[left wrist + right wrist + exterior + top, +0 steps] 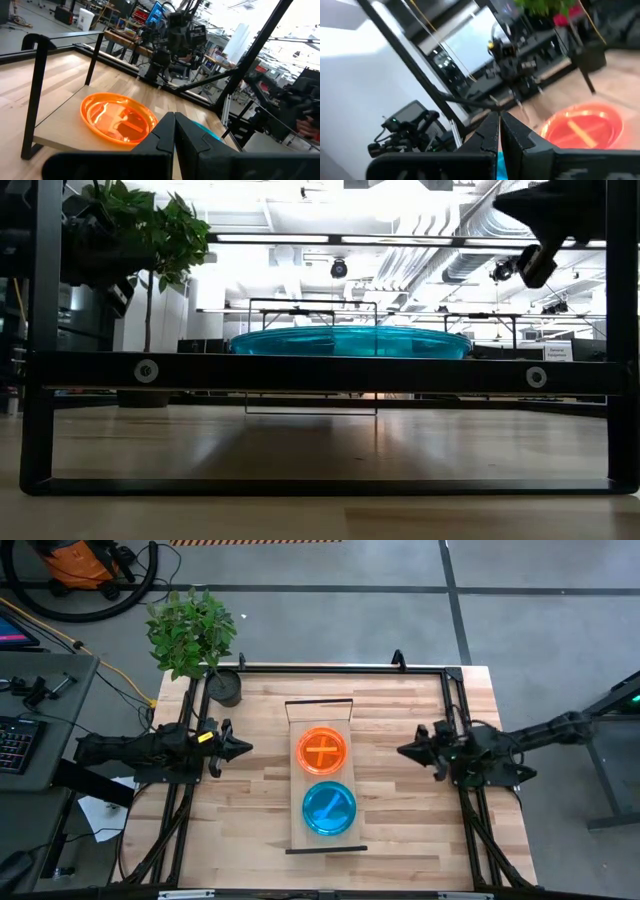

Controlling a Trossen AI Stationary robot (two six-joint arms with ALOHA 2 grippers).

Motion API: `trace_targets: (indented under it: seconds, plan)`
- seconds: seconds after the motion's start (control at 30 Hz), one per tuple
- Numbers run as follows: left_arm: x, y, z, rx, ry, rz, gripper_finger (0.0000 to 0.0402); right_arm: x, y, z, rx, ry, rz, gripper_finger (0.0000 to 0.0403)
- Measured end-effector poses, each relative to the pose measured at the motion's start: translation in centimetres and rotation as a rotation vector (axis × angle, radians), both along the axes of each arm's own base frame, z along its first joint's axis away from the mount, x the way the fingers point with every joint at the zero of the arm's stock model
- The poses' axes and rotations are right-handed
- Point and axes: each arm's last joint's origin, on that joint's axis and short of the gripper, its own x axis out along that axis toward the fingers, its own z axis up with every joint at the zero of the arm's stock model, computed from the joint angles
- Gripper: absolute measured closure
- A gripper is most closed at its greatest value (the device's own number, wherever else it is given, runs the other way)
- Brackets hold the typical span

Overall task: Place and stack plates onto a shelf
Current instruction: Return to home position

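An orange plate stack (322, 750) and a teal-blue plate stack (329, 807) sit side by side on the long light-wood shelf (322, 712), orange toward the far end. The low view shows the teal plates (350, 340) above the shelf's dark end bar. The orange plates also show in the left wrist view (118, 118) and the right wrist view (584, 126). My left gripper (243, 748) hovers left of the shelf, shut and empty. My right gripper (402, 751) hovers right of it, shut and empty.
A potted plant (193, 635) stands at the table's far left corner. A black metal frame (330, 668) runs around the tabletop edges. Bare wood lies on both sides of the shelf, between it and the grippers.
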Motion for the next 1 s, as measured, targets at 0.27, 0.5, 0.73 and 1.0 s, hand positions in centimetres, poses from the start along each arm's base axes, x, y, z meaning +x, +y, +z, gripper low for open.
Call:
trace_targets:
  seconds: [0.27, 0.5, 0.73, 1.0]
  plan:
    - [0.0, 0.0, 0.0, 0.001, 0.0, 0.0, 0.0401, -2.0, -0.5, -1.1, -0.088, -0.107, 0.001, 0.0403]
    - [0.0, 0.0, 0.0, 0.001, 0.0, 0.0, 0.0401, -3.0, -0.8, -1.3, -0.149, -0.055, 0.003, 0.0403]
    - [0.0, 0.0, 0.0, 0.001, 0.0, 0.0, 0.0401, -2.9, -1.0, -1.7, -0.18, -0.019, 0.001, 0.0403]
    - [0.0, 0.0, 0.0, 0.001, 0.003, 0.0, 0.0401, -2.5, -0.9, -2.9, -0.216, -0.054, 0.015, 0.0403]
